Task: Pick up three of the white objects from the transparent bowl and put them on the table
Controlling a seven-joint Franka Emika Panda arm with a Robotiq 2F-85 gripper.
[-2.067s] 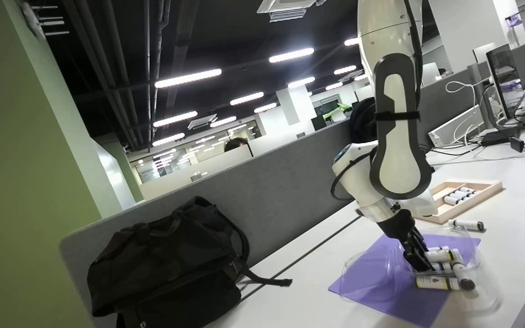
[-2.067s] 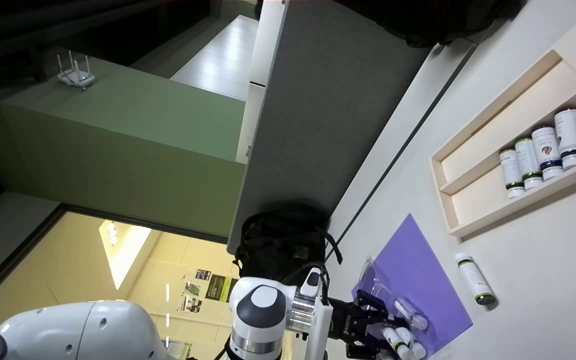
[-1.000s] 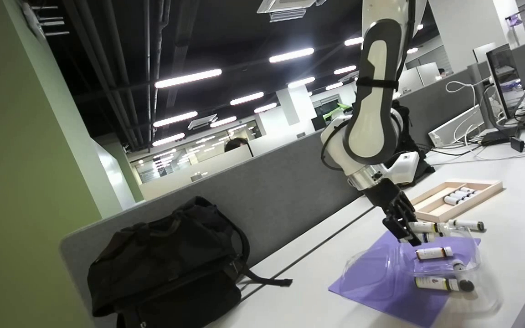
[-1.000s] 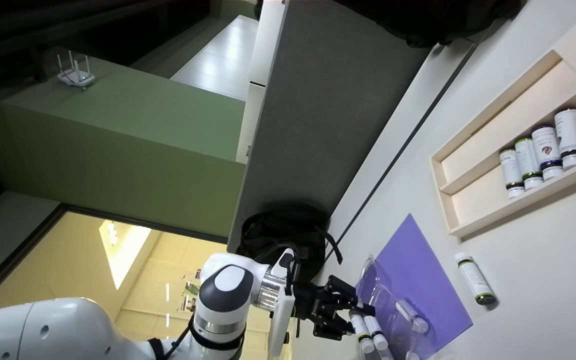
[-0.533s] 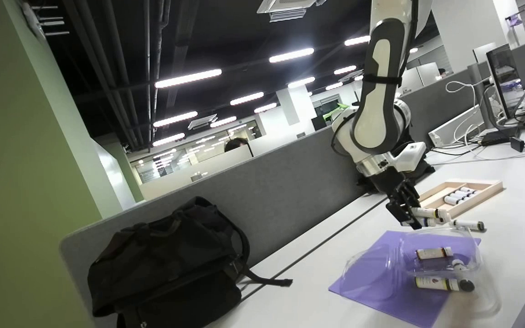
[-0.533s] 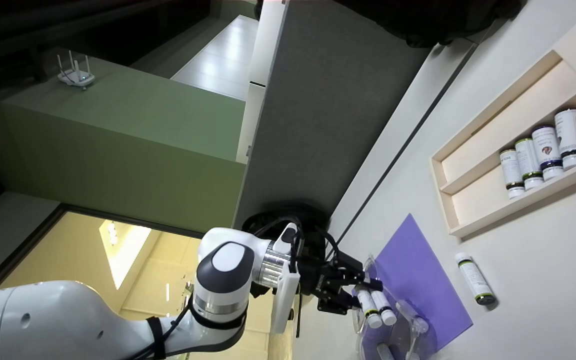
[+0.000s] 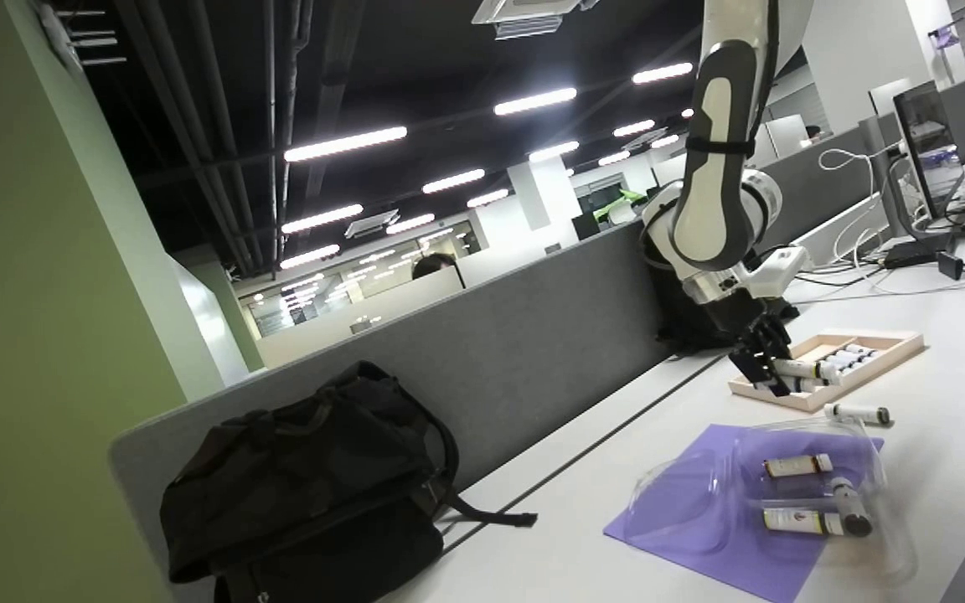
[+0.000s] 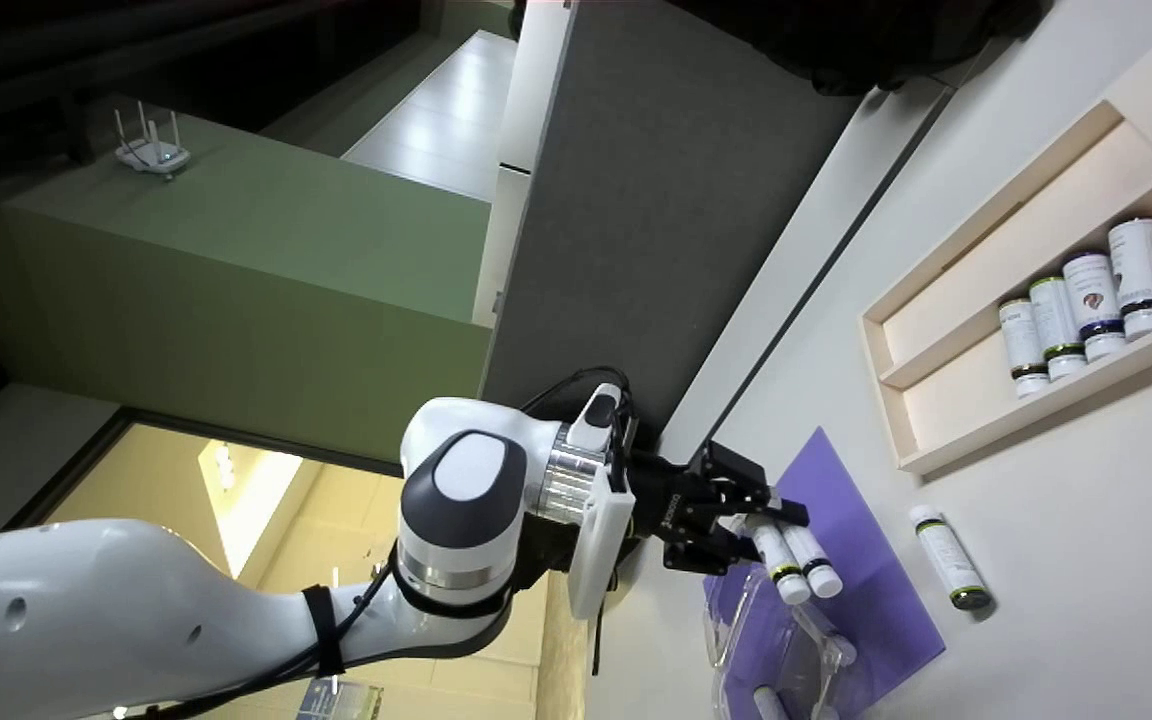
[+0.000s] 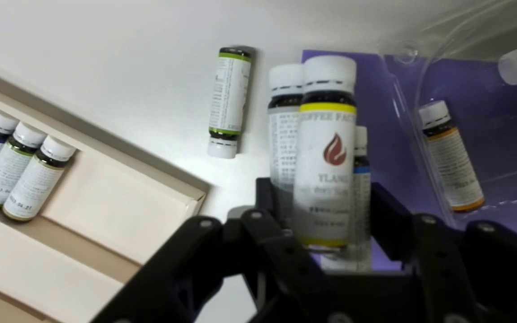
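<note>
My gripper is shut on three white objects, small bottles with white caps: a yellow-ringed one, a grey-ringed one at its left and a blue-ringed one partly hidden at its right. In both exterior views the gripper holds them in the air, away from the transparent bowl. Inside and at the bowl lie an orange-ringed white object, a yellow-ringed one and a dark-bottomed one. Another white object lies on the table.
The wooden tray with several similar bottles stands on the table; it is at the left in the wrist view. A purple mat lies under the bowl. A black backpack and a grey partition border the table.
My gripper, earlier down in the bowl, has risen out with three white objects and moved away from the bowl, over the table. The other white objects stay at the bowl.
</note>
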